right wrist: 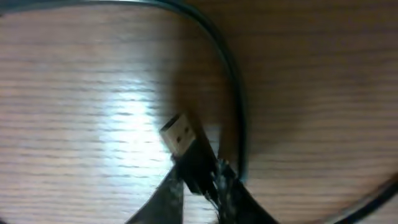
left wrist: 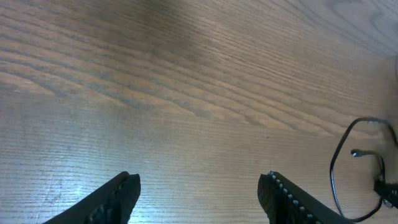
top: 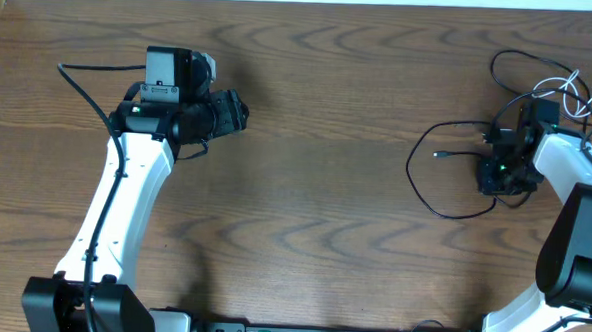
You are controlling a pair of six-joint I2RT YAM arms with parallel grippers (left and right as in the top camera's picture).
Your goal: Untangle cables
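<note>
A black cable (top: 422,188) lies in a loose loop at the right of the table, one small plug end (top: 439,153) free on the wood. My right gripper (top: 498,177) is shut on another black plug end (right wrist: 186,144), a USB-type connector with a metal tip, held just above the table; the cable (right wrist: 231,74) curves past it. A white cable (top: 583,98) and more black cord (top: 510,77) lie looped behind the right arm. My left gripper (left wrist: 198,186) is open and empty over bare wood, far left of the cables; the black loop (left wrist: 339,163) shows at its view's right edge.
The wooden table's (top: 329,107) far edge runs along the top of the overhead view. The left arm (top: 124,199) reaches across the left side, with its own thick black cable (top: 84,87) arching beside it. The right arm (top: 574,228) stands at the right edge.
</note>
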